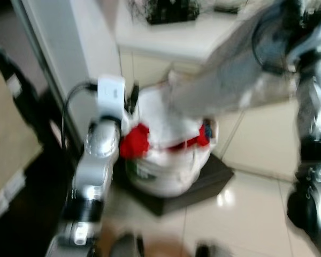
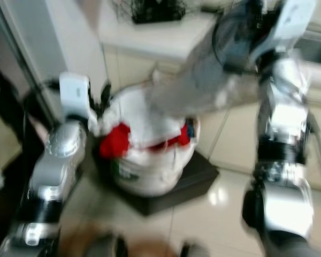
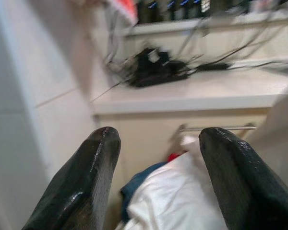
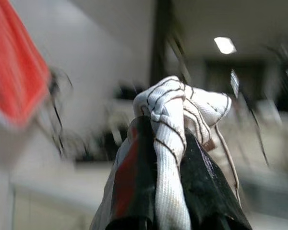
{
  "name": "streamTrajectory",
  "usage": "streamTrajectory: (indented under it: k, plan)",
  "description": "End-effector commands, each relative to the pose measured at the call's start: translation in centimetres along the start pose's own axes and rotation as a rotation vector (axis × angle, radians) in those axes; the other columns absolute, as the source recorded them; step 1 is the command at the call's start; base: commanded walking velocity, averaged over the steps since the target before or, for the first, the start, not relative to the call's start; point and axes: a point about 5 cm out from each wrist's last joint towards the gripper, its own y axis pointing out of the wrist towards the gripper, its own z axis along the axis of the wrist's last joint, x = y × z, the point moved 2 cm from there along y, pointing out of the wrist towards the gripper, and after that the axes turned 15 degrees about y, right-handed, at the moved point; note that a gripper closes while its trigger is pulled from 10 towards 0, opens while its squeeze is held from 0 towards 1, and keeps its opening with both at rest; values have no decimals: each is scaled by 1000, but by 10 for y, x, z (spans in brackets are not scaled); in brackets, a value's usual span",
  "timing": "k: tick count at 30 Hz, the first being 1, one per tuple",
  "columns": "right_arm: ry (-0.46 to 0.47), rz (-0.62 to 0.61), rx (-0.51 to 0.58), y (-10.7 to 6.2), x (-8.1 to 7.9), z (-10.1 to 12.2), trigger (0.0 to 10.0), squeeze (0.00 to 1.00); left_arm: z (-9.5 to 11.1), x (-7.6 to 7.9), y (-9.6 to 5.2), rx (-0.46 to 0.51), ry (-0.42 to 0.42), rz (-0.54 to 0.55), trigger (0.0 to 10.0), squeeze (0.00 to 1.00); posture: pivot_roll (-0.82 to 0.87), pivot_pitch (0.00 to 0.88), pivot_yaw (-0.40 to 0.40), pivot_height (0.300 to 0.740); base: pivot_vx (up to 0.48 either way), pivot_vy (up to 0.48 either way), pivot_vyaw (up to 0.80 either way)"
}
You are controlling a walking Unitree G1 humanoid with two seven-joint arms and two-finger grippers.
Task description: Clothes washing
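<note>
Here, a white laundry basket (image 1: 166, 176) heaped with clothes sits on a dark square mat (image 1: 203, 184) on the pale tiled floor (image 1: 251, 214), at the centre of the head camera's blurred view. A white garment (image 1: 160, 120) mounds over the top of the load, with a red garment (image 1: 135, 140) spilling across the rim at about 9 o'clock of the basket and a scrap of blue cloth (image 1: 206, 130) showing at its 3 o'clock edge. The right gripper (image 4: 158, 158), raised toward 1 o'clock of the basket, is clamped on a white striped garment (image 4: 170, 115); the wrist camera shows the ribbed, dark-lined fabric bunched between the two black fingers (image 4: 134, 182) and knotted above their tips. In the head views this cloth (image 2: 203, 80) reads as a greyish length that trails down from the raised right arm (image 2: 281, 128) to the top of the pile. The left gripper (image 3: 158, 143) hovers at the basket's 9 o'clock side, its fingers (image 3: 86, 177) spread apart and holding nothing, pointed over the white garment toward a cream cabinet (image 3: 182, 129) with a metal handle. A tangle of black cables (image 3: 153, 69) lies on the white counter (image 3: 206, 91) above that cabinet, at 12 o'clock of the basket.
</note>
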Motion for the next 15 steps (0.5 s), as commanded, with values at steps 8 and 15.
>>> streamTrajectory:
  k: [8,15]
  plan:
    - [25,-19,-68,-24,-18,-34,0,0,10,11,-2,66,54,-87,10000,0,-130,0,20,727,0,-210,724]
    - [31,-24,-98,-30,-26,-46,0,94,14,16,-5,96,104,-126,10000,0,-116,0,23,727,0,-446,694]
